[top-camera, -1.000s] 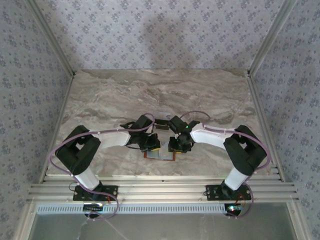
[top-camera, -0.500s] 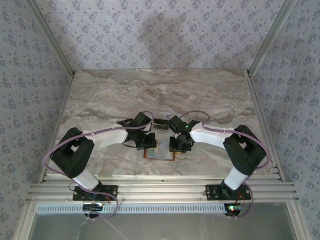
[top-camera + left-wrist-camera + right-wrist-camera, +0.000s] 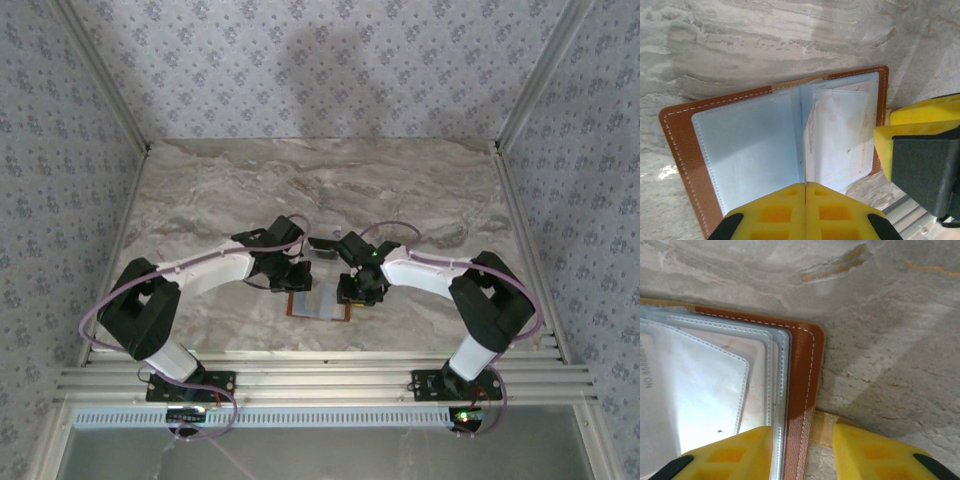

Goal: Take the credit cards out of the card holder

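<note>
Extracting the credit cards [image 3: 840,135] requires the card holder [image 3: 318,306] to stay flat and open, as it now lies on the bench [image 3: 765,35] between the two arms, close in front of their bases.

1. Position. The holder shows its grey-blue lining upward. At least one pale card sits in the sleeve on the half nearer the right arm. A small dark rectangle [image 3: 322,246] lies on the bench just beyond the holder; it is probably a card already out.
2. Right gripper [image 3: 802,440]. Jaws stand apart, straddling the holder's brown rim and side tab [image 3: 822,432], one finger over the lining, the other over the bench. Use this arm as the anchor: press or pinch the rim so that the holder does not slide or fold shut.
3. Left gripper [image 3: 805,200]. Jaws are closed pad to pad raised above the left part of the holder. No card is seen between them; whether a thin sleeve leaf is caught cannot be told. Reopen, then take the exposed card edge only, not the sleeve.
4. Pull along the pocket's opening, low and straight. A lifted pull is likely to drag the holder.

Markings. Printed characters run along a pale leaf at the left edge of the right wrist view; they appear to read "8888 ON", cropped. No brand is legible.
</note>
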Controlling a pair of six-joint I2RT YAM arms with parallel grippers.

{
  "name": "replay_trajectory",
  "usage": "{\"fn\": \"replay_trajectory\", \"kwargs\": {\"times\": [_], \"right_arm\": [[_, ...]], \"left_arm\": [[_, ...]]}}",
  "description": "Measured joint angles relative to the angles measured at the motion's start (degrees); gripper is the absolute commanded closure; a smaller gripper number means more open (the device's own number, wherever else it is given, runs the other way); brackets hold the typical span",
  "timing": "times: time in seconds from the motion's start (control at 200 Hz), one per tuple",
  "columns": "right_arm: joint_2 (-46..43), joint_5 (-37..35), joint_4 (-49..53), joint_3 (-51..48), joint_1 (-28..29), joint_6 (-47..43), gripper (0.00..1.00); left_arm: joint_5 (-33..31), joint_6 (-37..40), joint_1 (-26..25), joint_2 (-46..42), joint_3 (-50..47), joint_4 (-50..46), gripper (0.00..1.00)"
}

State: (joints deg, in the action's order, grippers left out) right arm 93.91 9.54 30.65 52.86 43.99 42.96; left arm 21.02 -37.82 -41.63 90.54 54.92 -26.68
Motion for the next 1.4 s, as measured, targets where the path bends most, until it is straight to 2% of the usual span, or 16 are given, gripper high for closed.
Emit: {"fn": "replay_trajectory", "kwargs": {"times": [0.44, 0.585, 0.825, 1.399], "right_arm": [[-0.42, 0.33, -0.48, 0.02, 0.00, 0.37, 0.49], [1.29, 0.33, -0.04, 1.20, 0.13, 0.35, 0.49], [3.34, -1.29, 2.84, 3.41, 0.55, 0.15, 0.56], [7.32, -7.43, 9.46, 9.38, 3.58, -1.99, 0.59]], "left_arm": [[1.99, -8.39, 0.00, 0.76, -6.01, 10.56, 0.94], [1.97, -9.66, 0.00, 0.76, -6.67, 12.02, 0.94], [1.92, -10.08, 0.00, 1.44, -6.75, 12.74, 0.94], [-2.19, -0.09, 0.07, 0.15, -0.09, -2.27, 0.95]]}}
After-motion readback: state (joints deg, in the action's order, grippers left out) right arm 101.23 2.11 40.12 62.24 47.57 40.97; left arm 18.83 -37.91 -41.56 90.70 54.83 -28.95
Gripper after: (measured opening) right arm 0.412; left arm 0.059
